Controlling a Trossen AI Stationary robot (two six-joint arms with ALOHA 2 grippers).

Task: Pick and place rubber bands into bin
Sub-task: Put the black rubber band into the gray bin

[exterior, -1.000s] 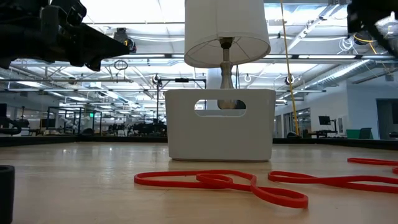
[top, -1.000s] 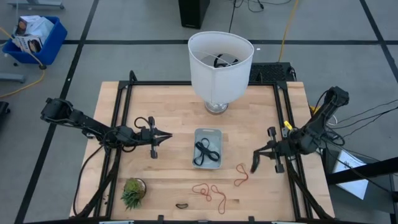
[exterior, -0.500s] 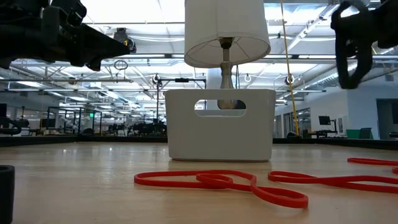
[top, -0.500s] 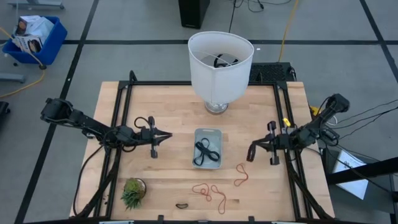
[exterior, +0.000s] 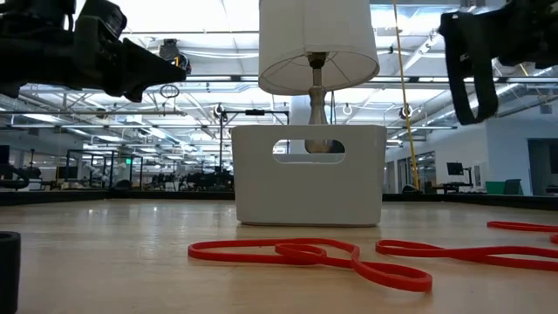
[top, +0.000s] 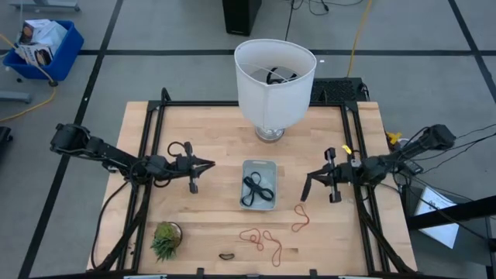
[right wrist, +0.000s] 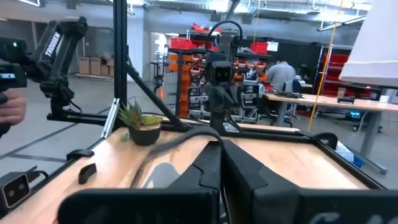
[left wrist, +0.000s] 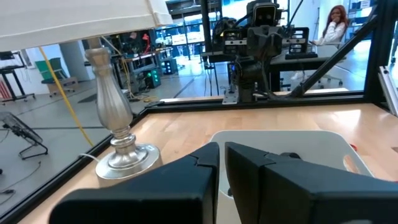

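Wooden tabletop filled the scene, and nearest the front edge a small dark rubber band (top: 226,256) was seen lying alone, just beside a potted plant (top: 166,239). Slightly farther in, the tangled red-orange bands (top: 261,239) were spread flat on the wood, with one more red loop (top: 301,218) lying apart toward the right side. Beyond them, the bin (top: 269,165) was set at the table's centre with dark bands (top: 257,188) already inside it. The right gripper (top: 308,188) was held above the wood between the bin and the red loop, its fingers pressed fully together and a dark rubber band gripped. The left gripper (top: 209,166) was held off to the bin's other side, its fingers nearly together with only a thin gap, and nothing was seen between them. At the back, a white lamp (top: 274,81) stood behind the bin.

Carrying the held dark band to the bin was judged to be the step in hand. For that, the right fingers would need to be kept shut, carried over the bin, then opened, so that the thin rubber was dropped inside.
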